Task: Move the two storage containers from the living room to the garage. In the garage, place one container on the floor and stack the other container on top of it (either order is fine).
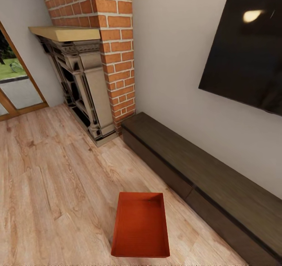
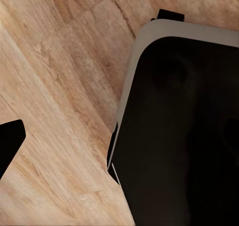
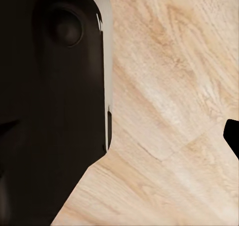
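One orange-red storage container [image 1: 141,225] sits flat on the light wood floor [image 1: 51,187] of the living room, with its open side up. It is near the long dark low cabinet [image 1: 203,172] by the wall but does not touch it. Wide bare floor lies on its other side, toward the fireplace [image 1: 84,89] and glass door [image 1: 15,82]. Both wrist views look down at wood planks beside the robot's dark body [image 2: 184,136]. Whether the fingers are open or closed cannot be told.
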`<state>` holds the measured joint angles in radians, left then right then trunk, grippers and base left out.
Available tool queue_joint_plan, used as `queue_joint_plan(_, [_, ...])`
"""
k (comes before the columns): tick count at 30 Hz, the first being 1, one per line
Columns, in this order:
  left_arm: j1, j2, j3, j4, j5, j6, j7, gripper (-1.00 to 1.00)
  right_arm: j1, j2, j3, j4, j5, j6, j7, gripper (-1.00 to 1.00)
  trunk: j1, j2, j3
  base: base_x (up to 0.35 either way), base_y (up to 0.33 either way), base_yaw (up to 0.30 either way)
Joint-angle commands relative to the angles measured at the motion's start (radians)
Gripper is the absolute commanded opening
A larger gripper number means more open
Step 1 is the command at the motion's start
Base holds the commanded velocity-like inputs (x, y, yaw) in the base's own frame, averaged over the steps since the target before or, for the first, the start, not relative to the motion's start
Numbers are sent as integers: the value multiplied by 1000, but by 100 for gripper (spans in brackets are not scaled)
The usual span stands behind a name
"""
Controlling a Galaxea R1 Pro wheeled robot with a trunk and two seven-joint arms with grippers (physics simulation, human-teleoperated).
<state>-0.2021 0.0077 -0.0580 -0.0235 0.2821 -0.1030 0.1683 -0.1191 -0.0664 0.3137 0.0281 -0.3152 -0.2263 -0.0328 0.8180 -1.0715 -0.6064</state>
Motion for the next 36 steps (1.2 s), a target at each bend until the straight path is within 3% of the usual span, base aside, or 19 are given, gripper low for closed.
queue_joint_plan(1, [0,0,-6,0,8,-3,2,100,-1,1,8,3,-7,-5,-1,100,0,0,-2,0,0,0])
queue_joint_plan(36, [-1,0,-6,0,8,-3,2,100,-1,-1,8,3,-7,-5,-1,100,0,0,-58,0,0,0])
